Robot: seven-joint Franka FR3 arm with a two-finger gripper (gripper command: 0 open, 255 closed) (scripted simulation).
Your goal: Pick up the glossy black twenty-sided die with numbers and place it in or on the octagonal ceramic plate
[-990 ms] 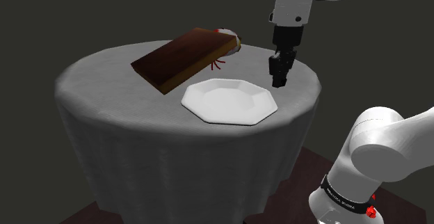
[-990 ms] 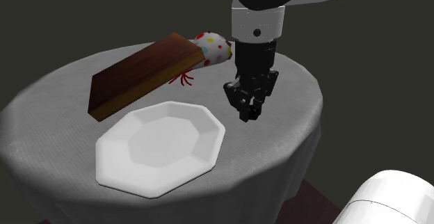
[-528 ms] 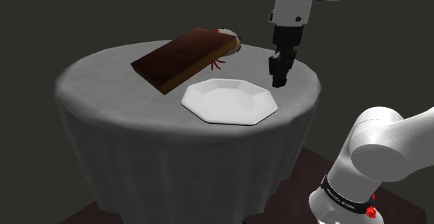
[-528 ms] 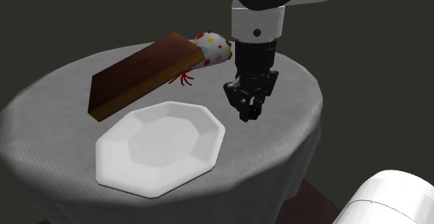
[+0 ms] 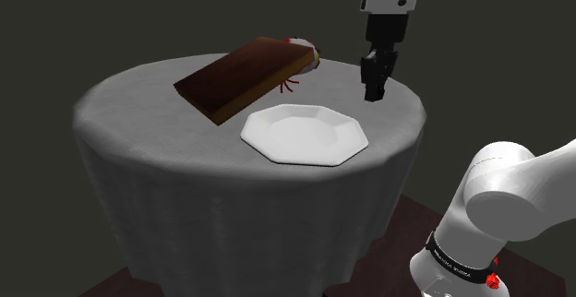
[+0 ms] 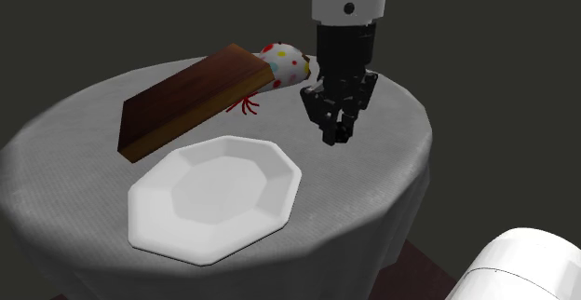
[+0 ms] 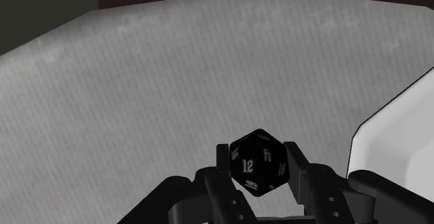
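- Claw [image 6: 337,132]: was closed to the die's width, fingers [image 7: 295,161] clasping its opposite sides; seemingly clear of the tablecloth [image 6: 391,168].
- Die [image 7: 258,168]: black, glossy, white numerals; sat between the fingertips. Judged light, rigid, slippery; best gripped on parallel faces.
- Plate [image 6: 214,191]: white, octagonal; lay below and beside the claw.

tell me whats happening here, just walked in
The arm's black gripper is shut on a black numbered die, holding it above the grey-clothed round table, just beside the white octagonal plate. The die is not on the plate yet. A brown board and a spotted object lie elsewhere on the table.
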